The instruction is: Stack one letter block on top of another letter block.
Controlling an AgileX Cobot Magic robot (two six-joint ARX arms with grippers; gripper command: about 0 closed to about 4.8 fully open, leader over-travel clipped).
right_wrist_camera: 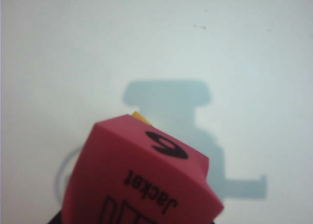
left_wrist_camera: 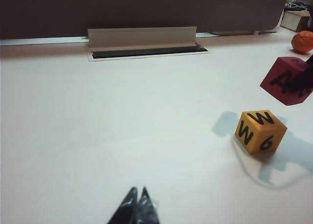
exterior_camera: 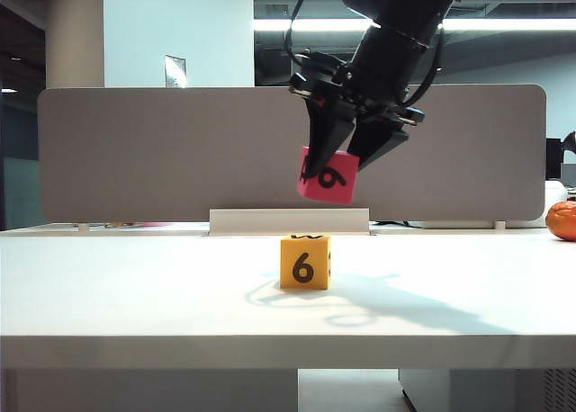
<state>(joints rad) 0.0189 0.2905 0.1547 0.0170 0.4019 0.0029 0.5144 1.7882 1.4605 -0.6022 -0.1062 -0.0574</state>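
Exterior view: right gripper [exterior_camera: 353, 153] hangs above the table [exterior_camera: 135, 295] near its middle, jaws clamped on the red letter block [exterior_camera: 328, 175], which is tilted, one corner lowest. The yellow letter block [exterior_camera: 305, 262] sits flat on the table, roughly midway between the left and right edges, upright "6" facing the camera. Key relation: the red block is clear above the yellow one, not touching, and offset slightly toward the table's right edge; judged, the coming move needs a small shift left, levelling of the block, then descent. An orange fruit [exterior_camera: 562, 220] lies at the far right edge. Left wrist view: left gripper [left_wrist_camera: 138, 205] hangs well above bare table toward the near edge, fingertips together, holding nothing, well apart from both blocks; the right arm is plainly the nearer one. The yellow block shows "W" on top, the red block hanging above and beyond it toward the back edge. Right wrist view: the red block fills the near field, printed "Jacket" and a "6"; only a sliver of yellow peeks past its upper edge, so the target lies almost directly beneath. The fingers themselves are hidden here.
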